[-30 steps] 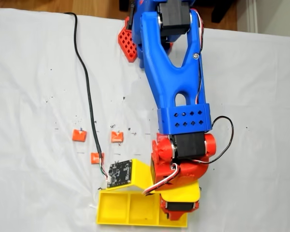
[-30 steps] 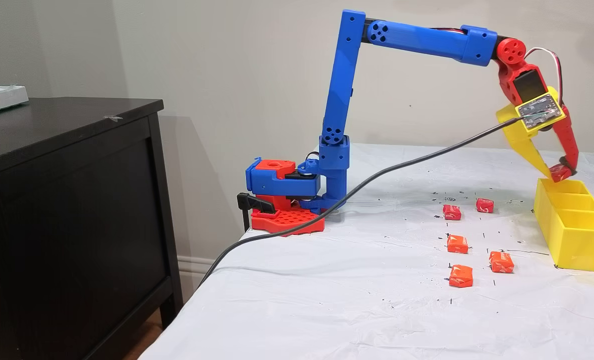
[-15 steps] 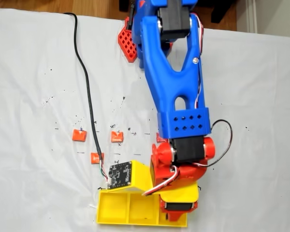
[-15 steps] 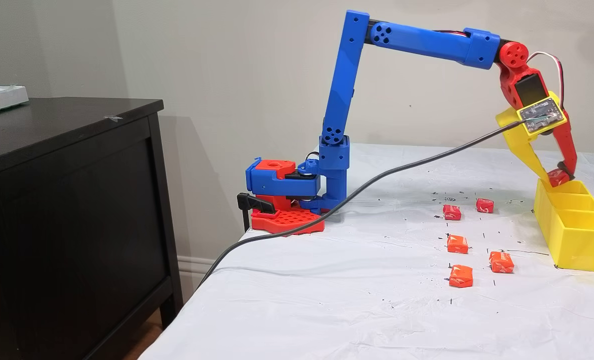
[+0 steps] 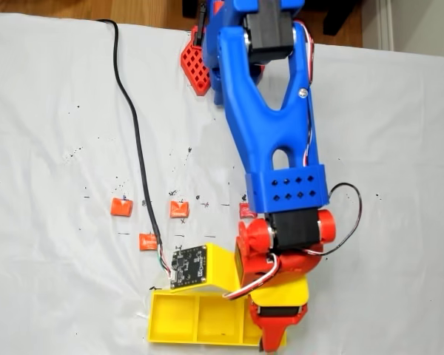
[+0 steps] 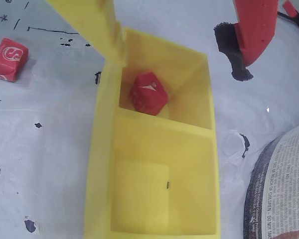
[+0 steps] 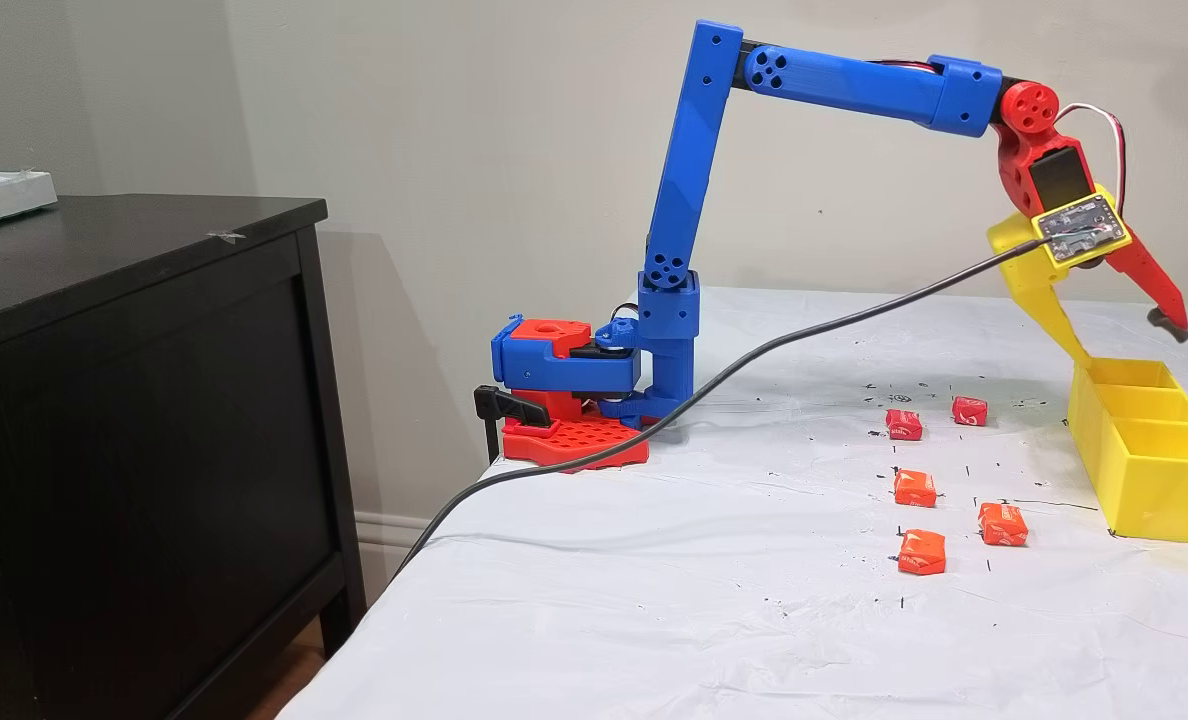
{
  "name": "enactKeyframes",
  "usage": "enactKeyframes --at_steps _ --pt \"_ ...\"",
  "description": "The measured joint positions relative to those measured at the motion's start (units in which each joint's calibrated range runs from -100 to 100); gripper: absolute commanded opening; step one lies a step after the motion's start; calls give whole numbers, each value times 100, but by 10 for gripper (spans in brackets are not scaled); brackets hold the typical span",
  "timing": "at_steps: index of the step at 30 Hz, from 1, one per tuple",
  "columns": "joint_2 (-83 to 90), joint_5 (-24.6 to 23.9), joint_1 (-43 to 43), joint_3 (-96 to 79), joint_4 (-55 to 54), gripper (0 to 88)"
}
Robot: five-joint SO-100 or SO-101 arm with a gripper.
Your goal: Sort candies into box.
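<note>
Candies first: in the top-down fixed view three orange ones [image 5: 120,208] lie on the white cloth [image 5: 52,111] left of the arm [image 5: 270,126], one red [image 5: 247,211] peeks beside it, and the yellow box [image 5: 196,322] sits at the bottom edge.

In the wrist view a red candy [image 6: 148,93] (white mark on its face) lies tilted in the box's [image 6: 102,164] far compartment; another red one [image 6: 8,59] rests outside, left. The gripper [image 6: 177,57] is spread wide.

In the side fixed view the gripper [image 7: 1129,345] hangs over the box's [image 7: 1149,490] far end, perhaps touching its rim. Two red [image 7: 904,424] and three orange [image 7: 922,552] candies lie nearby.
</note>
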State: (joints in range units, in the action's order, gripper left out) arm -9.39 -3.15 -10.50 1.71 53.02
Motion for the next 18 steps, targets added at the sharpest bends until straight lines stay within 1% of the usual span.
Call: enactKeyframes --at_steps 3,4,10,18 --pt "8 24 0 0 79 63" --pt "8 39 0 0 111 2" --pt "330 73 0 0 437 2" --pt "719 195 -148 0 1310 2"
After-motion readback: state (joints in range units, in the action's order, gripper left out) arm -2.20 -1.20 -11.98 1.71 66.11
